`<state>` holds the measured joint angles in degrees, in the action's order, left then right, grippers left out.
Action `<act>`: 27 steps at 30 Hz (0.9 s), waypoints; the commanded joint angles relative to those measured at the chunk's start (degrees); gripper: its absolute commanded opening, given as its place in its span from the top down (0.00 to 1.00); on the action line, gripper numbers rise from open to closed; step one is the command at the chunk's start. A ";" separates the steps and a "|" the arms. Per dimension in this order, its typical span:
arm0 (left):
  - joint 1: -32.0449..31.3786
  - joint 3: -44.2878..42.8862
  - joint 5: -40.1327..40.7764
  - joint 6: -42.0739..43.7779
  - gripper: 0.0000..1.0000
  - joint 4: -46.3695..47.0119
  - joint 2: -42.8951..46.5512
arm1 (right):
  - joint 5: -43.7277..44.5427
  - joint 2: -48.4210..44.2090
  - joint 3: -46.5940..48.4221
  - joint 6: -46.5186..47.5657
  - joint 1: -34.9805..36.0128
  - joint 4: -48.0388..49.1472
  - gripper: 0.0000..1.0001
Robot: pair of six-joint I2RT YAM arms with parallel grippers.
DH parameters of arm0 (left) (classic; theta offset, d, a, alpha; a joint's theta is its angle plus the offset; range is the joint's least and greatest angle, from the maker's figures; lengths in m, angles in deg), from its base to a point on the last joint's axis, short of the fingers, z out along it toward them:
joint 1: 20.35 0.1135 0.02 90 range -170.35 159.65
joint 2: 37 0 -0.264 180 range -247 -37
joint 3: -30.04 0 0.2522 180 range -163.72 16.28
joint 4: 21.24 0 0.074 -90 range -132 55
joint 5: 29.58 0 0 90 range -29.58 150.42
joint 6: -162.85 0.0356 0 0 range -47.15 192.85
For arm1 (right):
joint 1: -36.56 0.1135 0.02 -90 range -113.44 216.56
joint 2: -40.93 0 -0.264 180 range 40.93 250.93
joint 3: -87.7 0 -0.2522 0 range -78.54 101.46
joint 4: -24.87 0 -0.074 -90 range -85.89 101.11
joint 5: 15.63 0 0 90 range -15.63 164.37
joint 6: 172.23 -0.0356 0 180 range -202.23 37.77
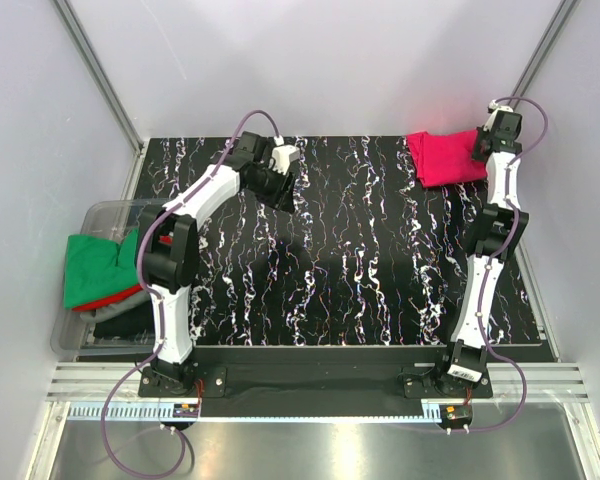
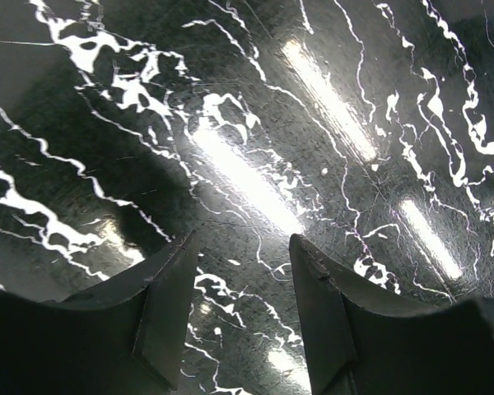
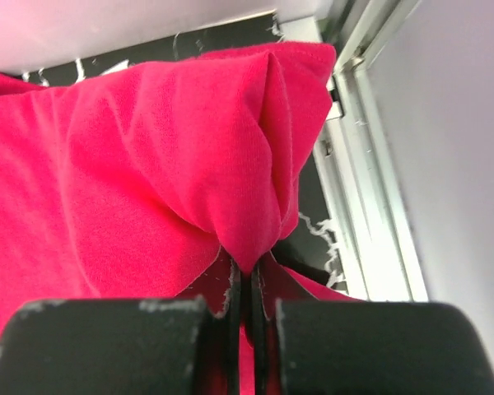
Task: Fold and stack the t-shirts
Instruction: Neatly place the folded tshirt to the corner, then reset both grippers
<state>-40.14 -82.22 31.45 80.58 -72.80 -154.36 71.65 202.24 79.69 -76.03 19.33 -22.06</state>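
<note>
A crimson t-shirt [image 1: 443, 157] lies folded at the table's far right corner. My right gripper [image 1: 483, 143] is shut on its right edge; in the right wrist view the cloth [image 3: 181, 156] bunches up from the closed jaws of the gripper [image 3: 253, 276]. My left gripper [image 1: 286, 182] is open and empty above the far left part of the table; in the left wrist view its fingers [image 2: 169, 300] stand apart over bare marbled surface. A green t-shirt [image 1: 95, 268], a red one [image 1: 120, 297] under it and a dark one [image 1: 125, 320] lie in a bin at the left.
The clear plastic bin [image 1: 95, 215] holding the shirts stands on the table at its left edge. The black marbled table [image 1: 350, 270] has metal rails [image 3: 370, 189] along its right edge, close to the crimson shirt. Grey walls enclose the sides and back.
</note>
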 commanded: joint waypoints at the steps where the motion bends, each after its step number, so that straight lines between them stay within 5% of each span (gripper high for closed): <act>1: -1.12 -0.03 1.81 1.50 0.47 1.06 4.07 | 2.37 0.23 2.17 -0.22 -0.61 4.60 1.00; 5: -1.57 -0.20 2.52 1.68 0.47 1.06 4.25 | 3.85 0.58 2.61 -0.57 -0.70 4.78 1.00; 6: -1.65 -0.20 2.78 1.68 0.47 1.15 4.33 | 4.30 0.67 2.69 -0.92 -0.70 4.95 0.86; 10: -1.74 -0.64 3.74 1.50 0.39 1.06 4.51 | 6.67 -0.73 2.61 -2.06 -0.61 4.69 0.01; 18: -1.74 -7.04 22.60 3.17 0.31 3.26 4.60 | -1.48 -19.43 -8.36 -3.38 -0.52 2.58 0.00; 21: -1.57 -11.69 28.07 3.79 0.05 2.91 1.27 | -10.70 -29.45 -19.51 -4.18 0.88 3.11 0.00; 24: 1.58 -15.92 19.54 1.34 0.01 1.15 -2.25 | -14.50 -38.16 -31.73 -0.41 5.08 2.93 0.00; 27: 9.58 -16.29 7.57 -11.40 0.01 2.11 -4.54 | -18.28 -45.90 -43.86 2.94 10.09 2.93 0.00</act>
<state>-38.18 -96.93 48.04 79.40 -71.77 -156.26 61.53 163.78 43.47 -76.82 22.52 -20.22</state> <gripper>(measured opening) 0.984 0.994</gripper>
